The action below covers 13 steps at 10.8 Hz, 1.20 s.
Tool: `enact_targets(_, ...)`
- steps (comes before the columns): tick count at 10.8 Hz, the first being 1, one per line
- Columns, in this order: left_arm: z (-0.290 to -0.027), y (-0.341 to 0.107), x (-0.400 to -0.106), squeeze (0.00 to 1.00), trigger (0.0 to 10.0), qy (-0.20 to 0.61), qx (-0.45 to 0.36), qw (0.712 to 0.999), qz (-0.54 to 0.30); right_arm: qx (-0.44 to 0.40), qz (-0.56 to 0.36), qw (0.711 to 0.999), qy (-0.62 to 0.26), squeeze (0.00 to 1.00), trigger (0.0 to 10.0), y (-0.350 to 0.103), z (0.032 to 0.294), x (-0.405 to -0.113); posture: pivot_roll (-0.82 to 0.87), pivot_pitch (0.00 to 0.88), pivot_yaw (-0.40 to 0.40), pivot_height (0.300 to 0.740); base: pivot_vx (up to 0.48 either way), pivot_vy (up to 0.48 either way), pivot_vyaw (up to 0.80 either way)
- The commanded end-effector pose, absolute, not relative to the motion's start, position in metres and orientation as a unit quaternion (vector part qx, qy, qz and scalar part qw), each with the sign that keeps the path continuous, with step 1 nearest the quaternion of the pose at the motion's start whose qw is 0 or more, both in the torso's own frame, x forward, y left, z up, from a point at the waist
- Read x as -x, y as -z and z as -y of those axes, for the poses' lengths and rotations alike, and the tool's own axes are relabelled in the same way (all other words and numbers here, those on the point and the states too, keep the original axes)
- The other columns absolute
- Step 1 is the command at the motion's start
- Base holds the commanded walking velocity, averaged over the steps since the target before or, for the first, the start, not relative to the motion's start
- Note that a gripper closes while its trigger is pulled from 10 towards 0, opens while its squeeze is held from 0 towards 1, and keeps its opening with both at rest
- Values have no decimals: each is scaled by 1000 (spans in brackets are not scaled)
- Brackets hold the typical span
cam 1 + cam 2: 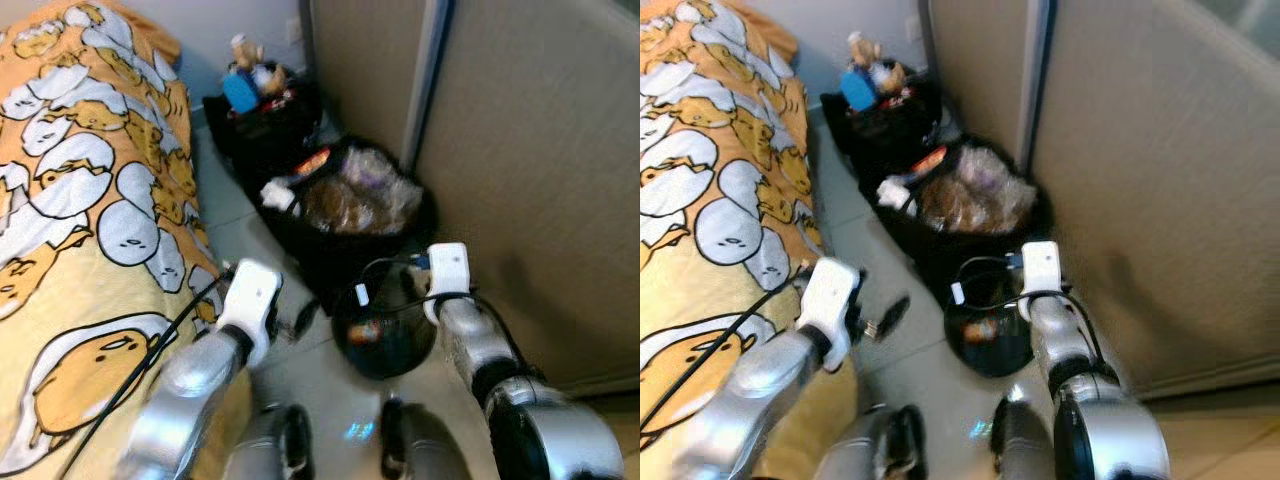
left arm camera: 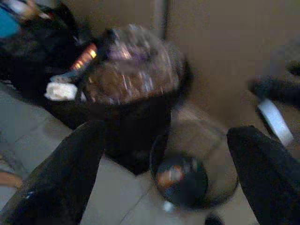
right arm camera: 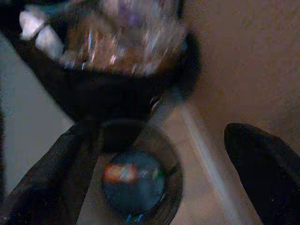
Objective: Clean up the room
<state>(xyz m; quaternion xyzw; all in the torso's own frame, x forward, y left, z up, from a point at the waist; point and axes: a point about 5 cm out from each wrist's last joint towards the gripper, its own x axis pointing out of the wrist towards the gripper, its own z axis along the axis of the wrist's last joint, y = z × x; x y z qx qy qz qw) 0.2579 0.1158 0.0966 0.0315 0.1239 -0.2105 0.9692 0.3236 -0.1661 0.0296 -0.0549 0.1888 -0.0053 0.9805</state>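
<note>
The bin [image 1: 385,335] sits low centre in my head view, a small round black mesh can on the floor with something dark and shiny with a red label [image 3: 133,180] lying in the bottom. My right gripper [image 3: 154,173] hangs right over its mouth, fingers spread wide with nothing between them. The left gripper [image 2: 164,173] is off to the bin's left, also spread and empty, so the right arm is clearly the nearer one. Just behind the bin, touching or nearly so, is a black bag [image 1: 350,205] stuffed with crinkly plastic. The wall [image 1: 540,180] runs close on the right and the bed [image 1: 90,200] fills the left, so the only open floor is a narrow strip [image 1: 235,215] between them.
</note>
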Motion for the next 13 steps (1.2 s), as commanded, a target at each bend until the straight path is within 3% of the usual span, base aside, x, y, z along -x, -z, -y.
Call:
enact_targets(1,-127,-91,-268,0,10000,151,10,982,-115,60,-148,987,7,0,10000,-30,172,-314,-91,33,38,714,0,0,0)
enact_targets(5,-146,-88,-281,0,10000,90,-29,993,-68,82,-40,995,37,0,10000,-53,212,-273,-134,0,12,714,0,0,0)
enact_targets(6,-150,-87,-282,0,10000,73,-19,995,-65,87,-10,995,37,0,10000,-61,211,-266,-136,0,3,714,0,0,0)
enact_targets(7,-153,-84,-278,0,10000,51,2,997,-60,99,0,995,25,0,10000,-62,208,-254,-138,0,0,714,0,0,0)
enact_targets(8,-146,-80,-275,0,10000,41,-13,997,-57,65,-59,995,40,0,10000,-43,211,-246,-136,0,-2,714,0,0,0)
enact_targets(12,-138,-87,-290,0,10000,61,-20,997,-37,12,-92,996,16,0,10000,-37,195,-265,-159,0,20,714,0,0,0)
enact_targets(13,-126,-87,-290,0,10000,77,-26,996,-30,12,-108,994,8,0,10000,-34,193,-270,-158,0,30,714,0,-480,0)
